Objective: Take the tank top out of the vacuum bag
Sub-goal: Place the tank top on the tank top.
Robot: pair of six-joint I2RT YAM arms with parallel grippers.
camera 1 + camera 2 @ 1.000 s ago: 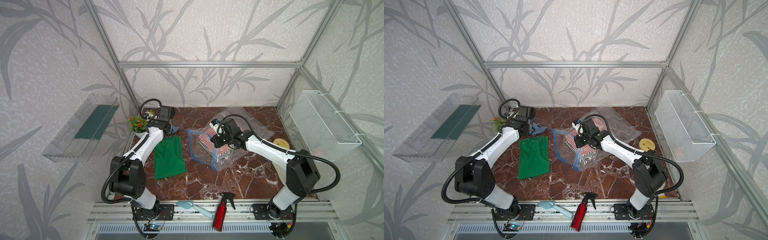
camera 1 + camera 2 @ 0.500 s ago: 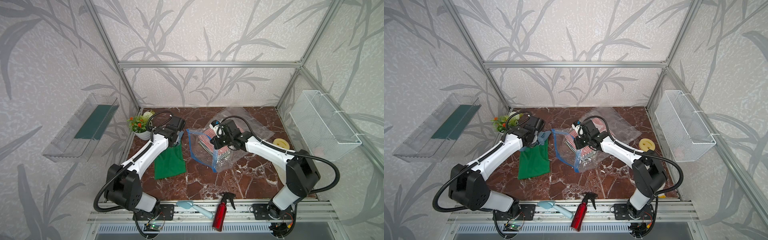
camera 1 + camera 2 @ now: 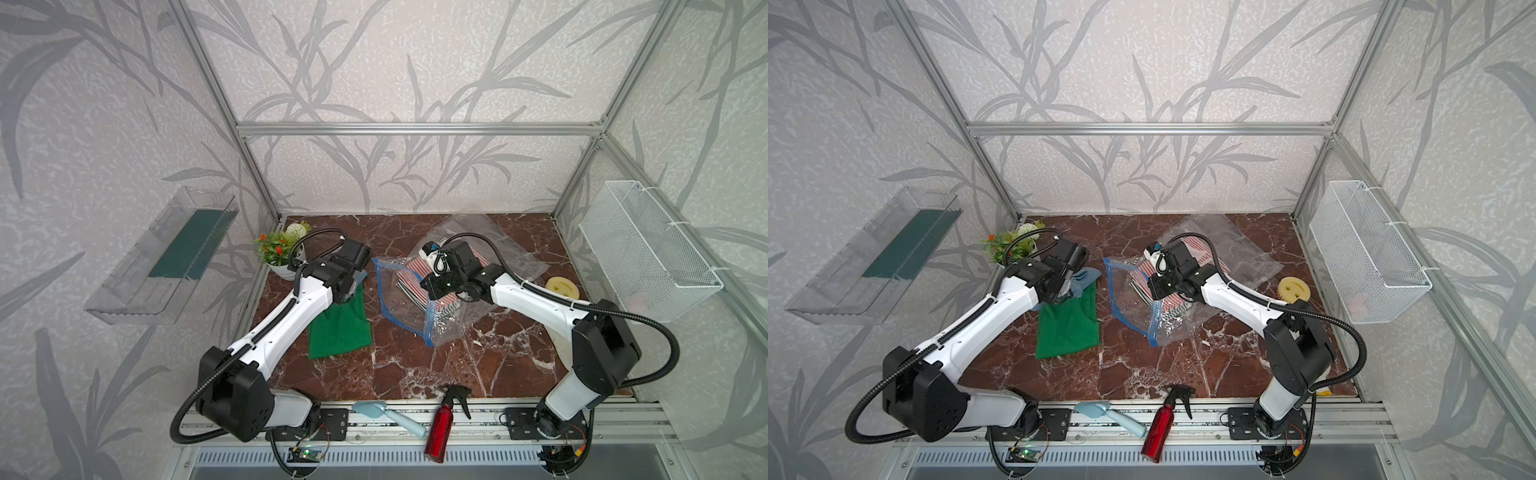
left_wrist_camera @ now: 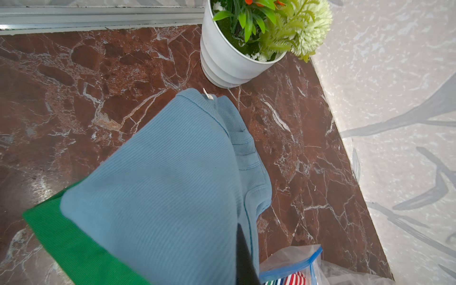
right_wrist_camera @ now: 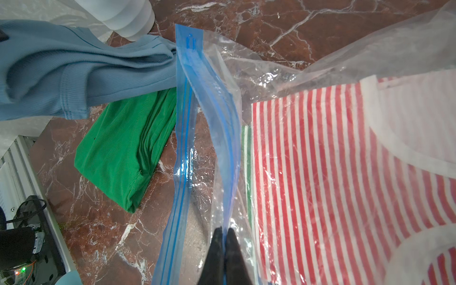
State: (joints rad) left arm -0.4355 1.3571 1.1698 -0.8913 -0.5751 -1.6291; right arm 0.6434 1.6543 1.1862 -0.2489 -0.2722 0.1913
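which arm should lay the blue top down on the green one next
Left. The left gripper is shut on the blue tank top, which hangs over the green garment's edge. The right gripper is clamped on the vacuum bag's zip edge; releasing it would probably drop the mouth.

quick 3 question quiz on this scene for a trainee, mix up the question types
1. True or false: the right end effector is shut on the blue zip edge of the vacuum bag.
2. What does the left end effector hold? A green top, B light blue top, C potted plant.
3. Fill in: the red-striped top lies ___ the bag.
Key: 1 true; 2 B; 3 inside.
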